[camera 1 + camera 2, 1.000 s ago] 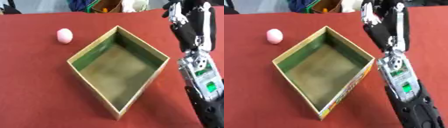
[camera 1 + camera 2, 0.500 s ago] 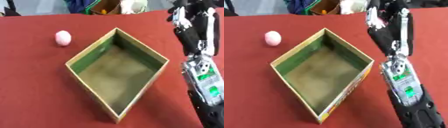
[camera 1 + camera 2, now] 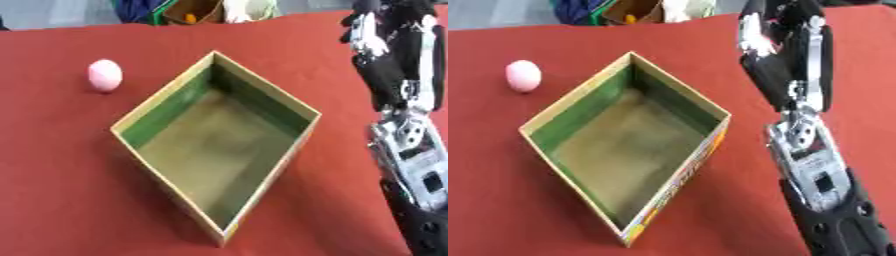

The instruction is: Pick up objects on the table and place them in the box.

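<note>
The box [image 3: 627, 150] is set cornerwise on the red table [image 3: 52, 165]; its printed outer wall cannot be read. 1 pink ball [image 3: 104, 75] lies apart at its left. The right hand [image 3: 785, 47] is raised beside the box, nothing held.

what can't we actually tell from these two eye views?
- Right hand: plain at the upper right in both views; whether its fingers are open or curled cannot be told.
- Left hand: in neither view.
- Box floor: near corner hidden by the near walls; the rest looks bare.
- Pink object: a rounded shape left of the box, nothing more.
- Things beyond the table's far edge: cut off, blurred.
</note>
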`<state>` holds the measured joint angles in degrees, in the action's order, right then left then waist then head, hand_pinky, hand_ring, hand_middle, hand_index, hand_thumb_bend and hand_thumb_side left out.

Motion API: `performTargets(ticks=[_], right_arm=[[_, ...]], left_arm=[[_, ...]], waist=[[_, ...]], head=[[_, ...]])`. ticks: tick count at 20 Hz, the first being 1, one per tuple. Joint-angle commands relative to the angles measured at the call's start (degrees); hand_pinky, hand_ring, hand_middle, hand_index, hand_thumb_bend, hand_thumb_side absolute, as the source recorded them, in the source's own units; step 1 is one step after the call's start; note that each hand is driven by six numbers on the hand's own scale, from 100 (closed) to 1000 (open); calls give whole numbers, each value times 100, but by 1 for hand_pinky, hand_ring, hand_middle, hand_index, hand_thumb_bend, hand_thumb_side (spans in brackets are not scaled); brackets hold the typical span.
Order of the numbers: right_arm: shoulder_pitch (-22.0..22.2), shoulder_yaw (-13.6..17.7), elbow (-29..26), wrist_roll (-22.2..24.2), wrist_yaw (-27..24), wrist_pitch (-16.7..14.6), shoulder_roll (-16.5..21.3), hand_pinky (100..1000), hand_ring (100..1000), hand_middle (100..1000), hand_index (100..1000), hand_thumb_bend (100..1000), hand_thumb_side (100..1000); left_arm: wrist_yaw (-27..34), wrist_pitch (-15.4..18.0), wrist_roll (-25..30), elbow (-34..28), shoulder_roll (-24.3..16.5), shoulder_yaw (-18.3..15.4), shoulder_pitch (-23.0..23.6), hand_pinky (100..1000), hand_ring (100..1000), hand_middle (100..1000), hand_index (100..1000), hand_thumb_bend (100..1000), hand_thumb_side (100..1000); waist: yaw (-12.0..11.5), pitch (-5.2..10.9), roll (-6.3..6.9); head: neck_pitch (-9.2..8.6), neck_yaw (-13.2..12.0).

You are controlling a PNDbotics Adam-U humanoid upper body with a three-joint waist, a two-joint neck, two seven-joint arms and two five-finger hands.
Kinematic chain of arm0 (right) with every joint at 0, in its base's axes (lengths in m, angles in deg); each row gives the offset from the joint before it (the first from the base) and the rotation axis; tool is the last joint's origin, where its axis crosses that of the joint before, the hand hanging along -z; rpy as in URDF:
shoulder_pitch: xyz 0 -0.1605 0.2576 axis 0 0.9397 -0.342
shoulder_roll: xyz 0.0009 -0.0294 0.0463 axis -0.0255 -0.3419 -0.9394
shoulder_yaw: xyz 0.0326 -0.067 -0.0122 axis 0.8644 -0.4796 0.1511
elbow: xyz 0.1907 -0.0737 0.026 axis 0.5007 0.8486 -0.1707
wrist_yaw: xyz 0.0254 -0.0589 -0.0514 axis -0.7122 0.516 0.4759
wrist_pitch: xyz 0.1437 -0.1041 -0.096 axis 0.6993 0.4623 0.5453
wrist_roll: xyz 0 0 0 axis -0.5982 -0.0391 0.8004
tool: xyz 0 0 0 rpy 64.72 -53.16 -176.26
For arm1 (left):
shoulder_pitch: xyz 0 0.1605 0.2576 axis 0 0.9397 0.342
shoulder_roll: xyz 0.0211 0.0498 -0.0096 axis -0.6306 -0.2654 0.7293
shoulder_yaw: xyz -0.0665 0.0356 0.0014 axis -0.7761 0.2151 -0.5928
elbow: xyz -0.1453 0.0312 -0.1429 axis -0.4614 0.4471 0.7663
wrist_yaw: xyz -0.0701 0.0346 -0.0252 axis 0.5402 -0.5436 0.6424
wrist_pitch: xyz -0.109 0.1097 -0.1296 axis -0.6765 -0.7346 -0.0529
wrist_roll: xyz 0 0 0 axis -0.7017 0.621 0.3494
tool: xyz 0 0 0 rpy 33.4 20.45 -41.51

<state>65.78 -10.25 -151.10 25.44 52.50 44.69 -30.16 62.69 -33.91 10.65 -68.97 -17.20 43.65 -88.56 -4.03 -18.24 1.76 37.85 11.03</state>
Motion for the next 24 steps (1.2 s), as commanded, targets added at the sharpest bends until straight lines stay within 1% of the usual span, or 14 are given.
performTargets(ticks=[1, 2, 4, 5, 7, 8, 10, 12, 14, 17, 19, 21, 24], right_arm=[[-54, 48, -119, 24, 23, 2, 109, 386, 500, 504, 634, 100, 335], [-52, 43, -119, 35, 18, 7, 109, 385, 500, 503, 633, 100, 336], [-46, 27, -119, 61, 16, 16, 119, 384, 500, 503, 633, 100, 339], [-44, 17, -119, 76, 17, 19, 124, 384, 500, 503, 632, 100, 339], [-42, 0, -119, 102, 17, 31, 131, 383, 499, 502, 632, 100, 339], [-45, -12, -119, 115, 15, 35, 137, 383, 499, 502, 631, 100, 340], [-58, -49, -119, 156, 10, 41, 152, 382, 499, 502, 630, 100, 342], [-63, -83, -119, 203, 12, 47, 167, 381, 499, 502, 629, 100, 343], [-71, -104, -119, 233, 10, 52, 174, 381, 499, 501, 629, 100, 343], [-88, -134, -119, 271, 4, 54, 176, 380, 498, 501, 628, 100, 343], [-106, -149, -119, 289, -4, 56, 169, 380, 498, 501, 628, 100, 342], [-126, -166, -119, 308, -15, 55, 161, 379, 498, 501, 628, 100, 342], [-149, -181, -119, 334, -27, 55, 145, 379, 498, 500, 628, 100, 343]], left_arm=[[-459, -46, 487, 380, -310, 63, -344, 473, 566, 594, 782, 253, 671], [-534, -44, 584, 556, -307, 82, -468, 477, 575, 604, 786, 267, 664], [-662, -11, 710, 952, -298, 113, -704, 484, 594, 620, 793, 330, 656], [-742, 17, 764, 1166, -283, 132, -819, 489, 602, 630, 799, 382, 661], [-916, 94, 912, 1568, -238, 185, -1034, 499, 617, 647, 815, 464, 693], [-1021, 135, 1038, 1756, -214, 223, -1140, 503, 623, 652, 827, 521, 721], [-1251, 199, 1392, 2119, -145, 302, -1358, 511, 637, 660, 841, 585, 759], [-1500, 240, 1751, 2433, -66, 362, -1556, 517, 657, 683, 855, 615, 791], [-1766, 277, 2042, 2738, 33, 389, -1761, 517, 659, 687, 857, 628, 799], [-2055, 289, 2220, 3152, 233, 357, -2006, 516, 655, 718, 887, 635, 792], [-2210, 277, 2245, 3378, 345, 362, -2097, 520, 665, 724, 895, 644, 778], [-2344, 286, 2245, 3550, 441, 378, -2151, 524, 672, 723, 894, 659, 765], [-2408, 331, 2307, 3719, 551, 401, -2185, 530, 681, 724, 894, 678, 754]], waist=[[70, 151, 26], [105, 158, 35], [158, 161, 50], [182, 161, 59], [225, 161, 79], [247, 160, 92], [299, 152, 125], [348, 146, 156], [396, 139, 179], [446, 120, 195], [472, 107, 201], [493, 95, 200], [519, 80, 191]], head=[[54, -97], [45, -129], [33, -205], [27, -250], [13, -321], [0, -347], [-29, -401], [-67, -446], [-140, -468], [-332, -486], [-415, -497], [-432, -502], [-386, -508]])
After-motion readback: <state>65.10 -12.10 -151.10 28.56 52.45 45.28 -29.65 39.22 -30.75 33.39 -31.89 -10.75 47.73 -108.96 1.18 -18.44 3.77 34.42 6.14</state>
